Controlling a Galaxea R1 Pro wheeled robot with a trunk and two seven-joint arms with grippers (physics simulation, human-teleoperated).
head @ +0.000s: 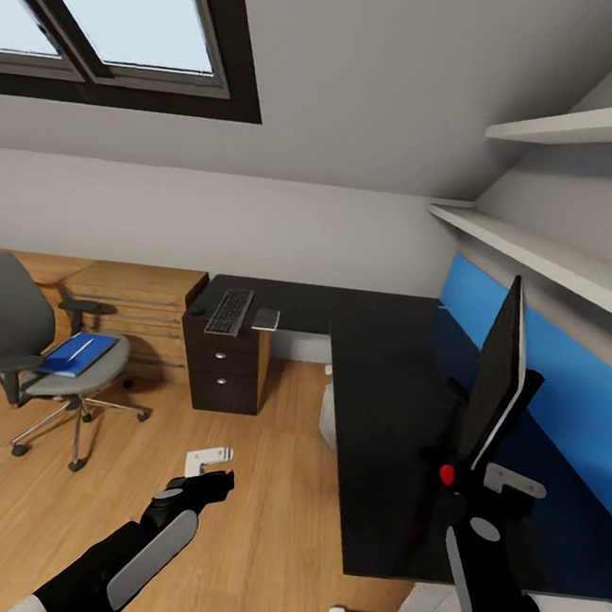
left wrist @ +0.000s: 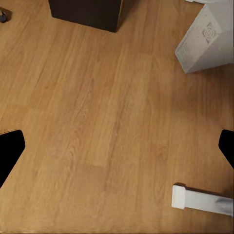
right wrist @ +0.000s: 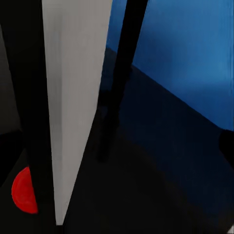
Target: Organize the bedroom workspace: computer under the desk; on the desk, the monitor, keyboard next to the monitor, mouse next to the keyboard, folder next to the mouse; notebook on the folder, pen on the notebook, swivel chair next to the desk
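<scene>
Right gripper (head: 475,487) sits at the lower near corner of the monitor (head: 498,375), beside its red dot (head: 446,474); whether its jaws are clamped on the screen edge cannot be told from these views. The monitor stands edge-on over the desk (head: 378,428), close to the blue wall panel (head: 564,373), and in the right wrist view its thin black edge (right wrist: 29,97) and pale back face fill the near field. This looks like the monitor step, seating the screen squarely on the black top. Next, it probably needs a slow, level lowering or nudge, then a clean release so it does not tip.

Left gripper (head: 211,471) hangs low over the wood floor (head: 271,530), its jaws spread apart and holding nothing. Farther back on the desk lie the keyboard (head: 229,311) and, just beside it, a small flat notebook (head: 266,319). The grey-white computer (left wrist: 207,36) stands on the floor near the desk. Well apart, by the far wall, the swivel chair (head: 18,330) carries the blue folder (head: 77,354) on its seat.
</scene>
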